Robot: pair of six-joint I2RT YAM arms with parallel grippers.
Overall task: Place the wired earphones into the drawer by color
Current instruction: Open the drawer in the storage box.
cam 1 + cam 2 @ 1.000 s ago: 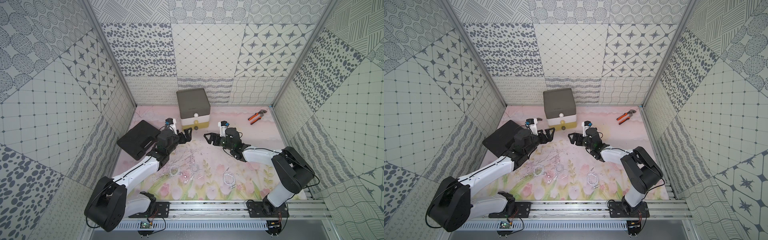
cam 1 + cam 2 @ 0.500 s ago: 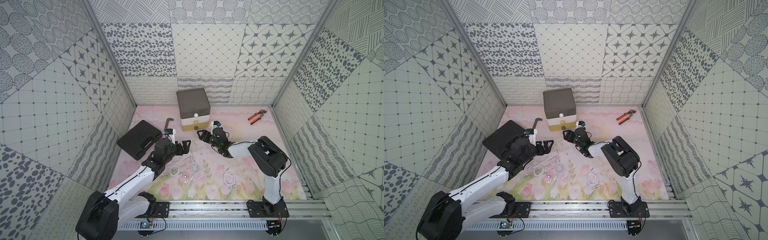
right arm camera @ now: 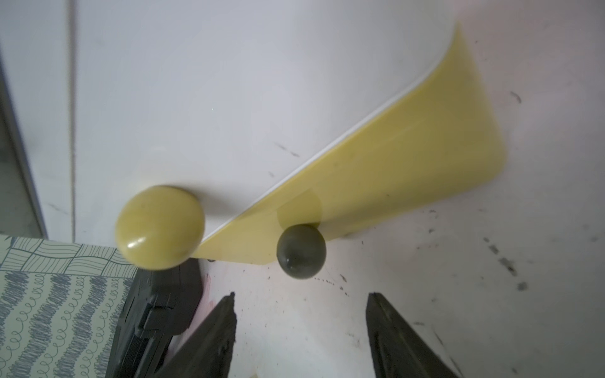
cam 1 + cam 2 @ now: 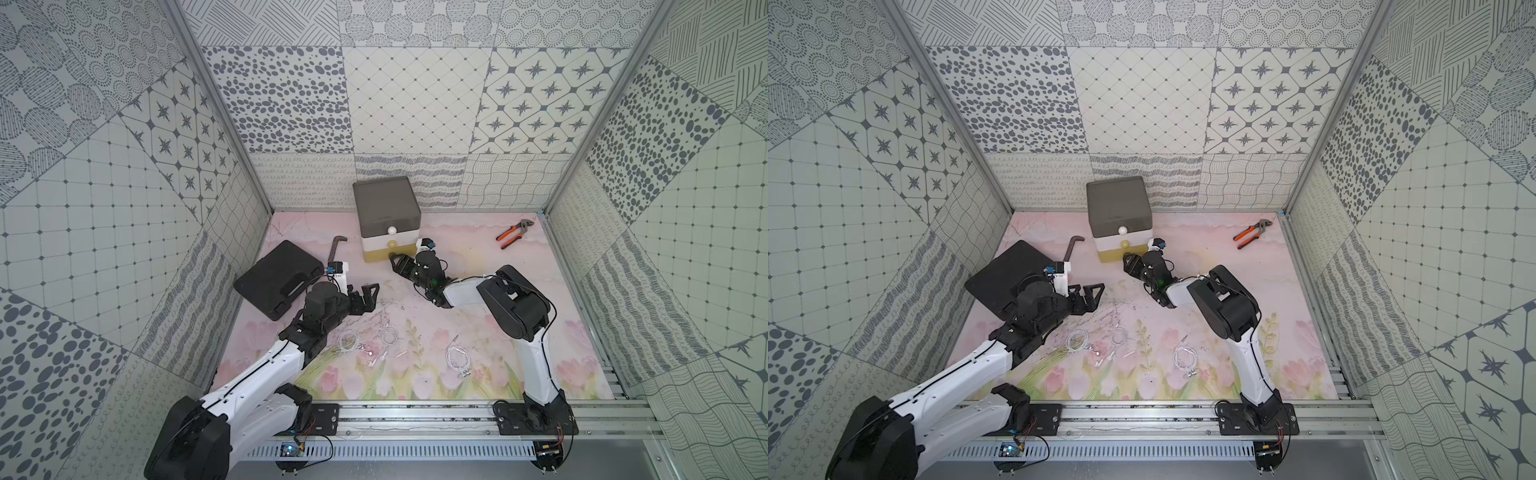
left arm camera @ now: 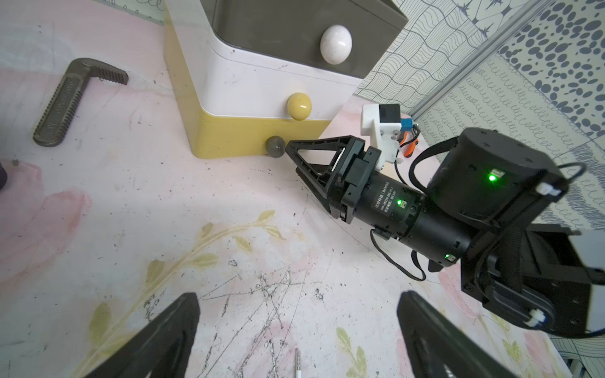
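White wired earphones (image 4: 348, 340) lying loose on the flowery mat (image 4: 374, 386) up front, left gripper (image 5: 298, 296) wide open, holding nothing, just behind them, right gripper (image 3: 301, 304) open too, tips right by the dark bottom knob (image 3: 301, 252), drawer (image 4: 386, 208) shut at the back.

Three white wired earphones (image 4: 349, 338), one drawer (image 4: 386, 205) — three knobs (image 5: 336, 44) — one pliers (image 4: 513, 235), one black case (image 4: 276, 278).

Item, wired earphones (image 4: 457, 358): you see thin white coils in both top views, buds too small to tell apart. Item, drawer (image 3: 393, 163): cropped by the right wrist view's edges, contents hidden behind shut fronts. Item, black case (image 4: 274, 272): your left arm (image 4: 266, 370) covers its near right corner.
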